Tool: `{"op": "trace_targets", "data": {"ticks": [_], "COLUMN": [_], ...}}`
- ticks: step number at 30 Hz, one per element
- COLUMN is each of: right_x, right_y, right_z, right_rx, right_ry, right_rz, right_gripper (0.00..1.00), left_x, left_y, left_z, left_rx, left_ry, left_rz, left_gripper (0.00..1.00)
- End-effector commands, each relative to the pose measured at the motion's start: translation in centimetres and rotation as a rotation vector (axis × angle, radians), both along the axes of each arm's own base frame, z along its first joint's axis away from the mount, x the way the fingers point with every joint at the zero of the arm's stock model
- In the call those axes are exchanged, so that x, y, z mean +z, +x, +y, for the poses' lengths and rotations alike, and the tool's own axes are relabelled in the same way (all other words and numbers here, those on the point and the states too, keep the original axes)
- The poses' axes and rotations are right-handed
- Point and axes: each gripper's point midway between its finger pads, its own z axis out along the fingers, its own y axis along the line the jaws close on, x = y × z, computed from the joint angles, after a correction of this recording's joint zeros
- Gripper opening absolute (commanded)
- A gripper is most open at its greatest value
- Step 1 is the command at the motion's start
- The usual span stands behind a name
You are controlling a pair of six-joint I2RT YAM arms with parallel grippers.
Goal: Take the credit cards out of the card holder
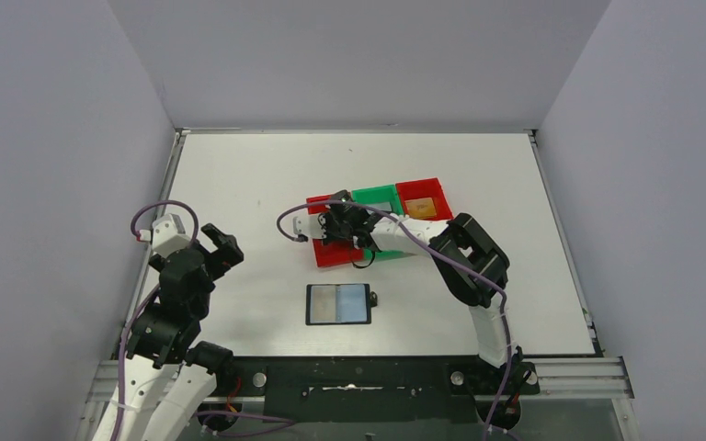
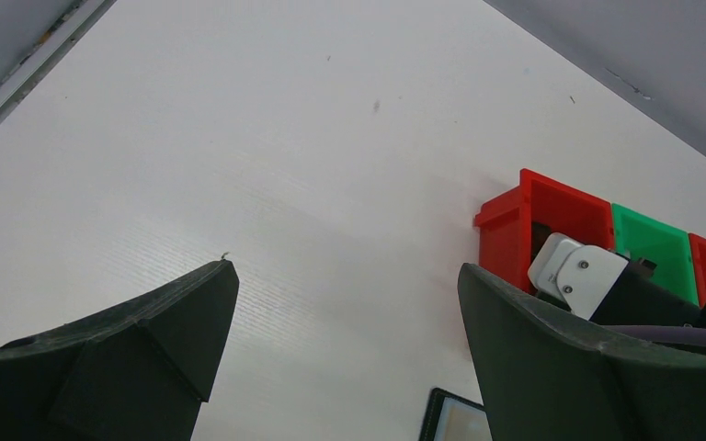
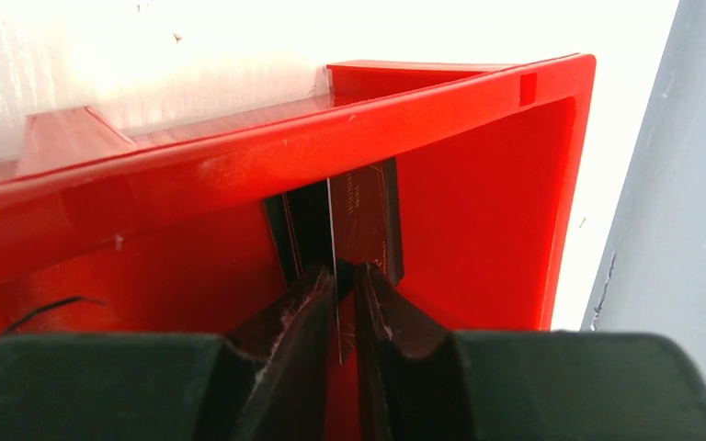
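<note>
The card holder (image 1: 338, 304) lies open and flat on the table in front of the arm bases, its bluish-grey pockets facing up; one corner (image 2: 450, 424) shows in the left wrist view. My right gripper (image 1: 335, 220) reaches into the left red bin (image 3: 478, 202). A dark credit card (image 3: 368, 211) stands on edge between its fingers (image 3: 347, 271), resting against the left one, with a thin gap to the right one. A tan card (image 1: 426, 208) lies in the right red bin (image 1: 423, 191). My left gripper (image 1: 225, 246) hovers wide open (image 2: 345, 276) over the bare table at the left.
Three joined bins sit mid-table: red (image 2: 506, 230), green (image 1: 375, 196) and red. A raised rail (image 1: 173, 184) borders the table's left side, and grey walls enclose it. The right arm's cable (image 1: 285, 220) loops left of the bins.
</note>
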Motion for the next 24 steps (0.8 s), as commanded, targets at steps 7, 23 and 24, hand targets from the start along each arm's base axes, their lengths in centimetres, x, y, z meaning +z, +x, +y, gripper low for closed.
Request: {"op": "trace_targets", "data": {"ticks": [7,23,24], "right_x": [2.7,8.9,9.9], "right_y": [1.0,1.3,1.3], "right_z": [-0.1,0.4,0.3], "right_rx": [-0.019,-0.157,-0.189], "right_ry": [0.047,0.31,0.363], "right_rz": [-0.053,-0.052,-0.045], "right_gripper": [0.24,0.43,0.43], "left_x": [0.9,0.9,0.9], "left_y": [0.6,0.7,0.7], "left_z": [0.0,0.0,0.0], "left_rx": [0.003,-0.003,-0.003], "left_ry": [-0.011,-0.012,-0.011], "left_rz": [-0.031,-0.029,-0.029], "left_gripper": [0.92,0.92,0.92]}}
